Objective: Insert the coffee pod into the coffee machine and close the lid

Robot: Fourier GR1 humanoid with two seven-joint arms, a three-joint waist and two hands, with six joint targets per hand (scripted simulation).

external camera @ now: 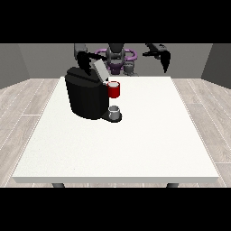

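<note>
**Two hands up, one lid left to close**

Two black hands show at the far side of the white table (135, 149). The hand at the view's left (84, 63) sits just above the coffee machine (85, 97), right by its raised grey lid (100, 70), which stands tilted open. Whether that hand's fingers are released or clenched on the lid cannot be told; they merge with the dark machine top. The hand at the view's right (165, 61) hangs in the air well apart from the machine, fingers pointing down and relaxed, grasping nothing.

A red thing at the machine (114, 90) sits at its front, below the lid. Beneath it, on the machine's base, stands a small grey thing (115, 111); it cannot be told for the coffee pod, so the pod's place stays unsettled.

Judging by the open lid and the nearby hand, closing appears to be the step in hand. The risks: the hand could push on the lid's edge off-centre and slide past it, or shove the whole machine along the table. If the pod is not seated, the lid would come down over an empty slot.
</note>
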